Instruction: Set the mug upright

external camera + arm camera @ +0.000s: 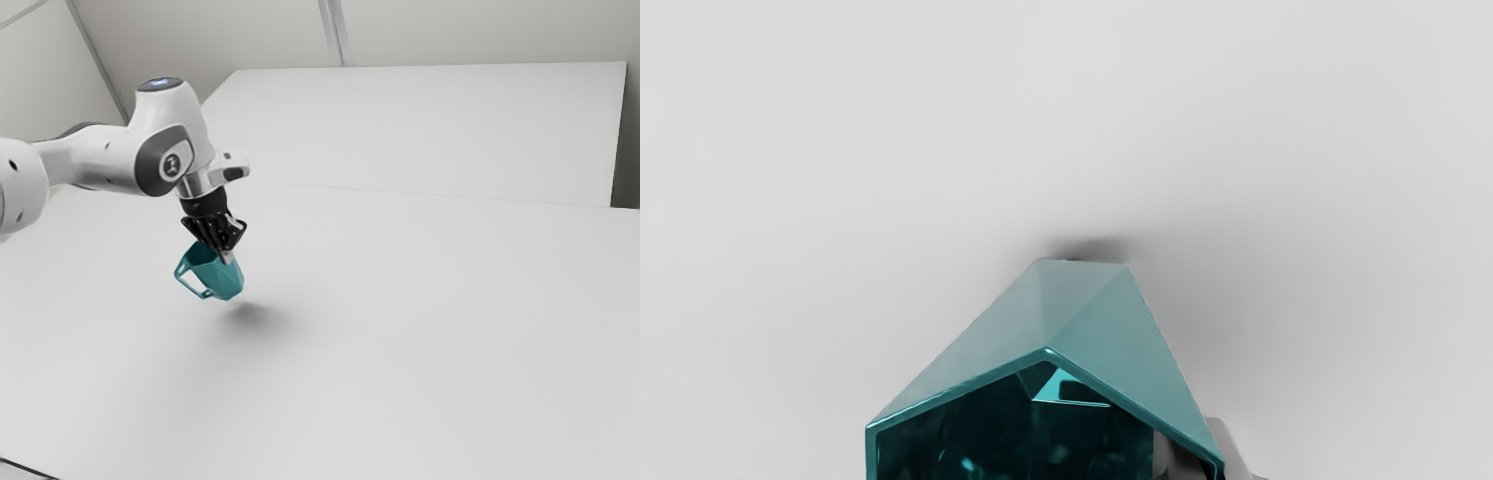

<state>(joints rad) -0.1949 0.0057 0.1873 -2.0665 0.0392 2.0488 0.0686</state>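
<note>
In the exterior view my gripper (226, 254) points down with the teal faceted mug (226, 279) at its fingertips. It is shut on the mug's wall near the rim. The mug hangs tilted, its mouth up toward the hand and its handle toward the exterior view's left; a shadow lies on the table below it. In the wrist view the gripper (1205, 459) has one finger inside the mug (1100, 327) and the other outside, with the wall between them. The handle is hidden there.
The white table (400, 350) stretches out around and below the mug. Behind it stands a pale panel or surface (430, 130), with light walls beyond. A dark thin line crosses the exterior view's lower left corner.
</note>
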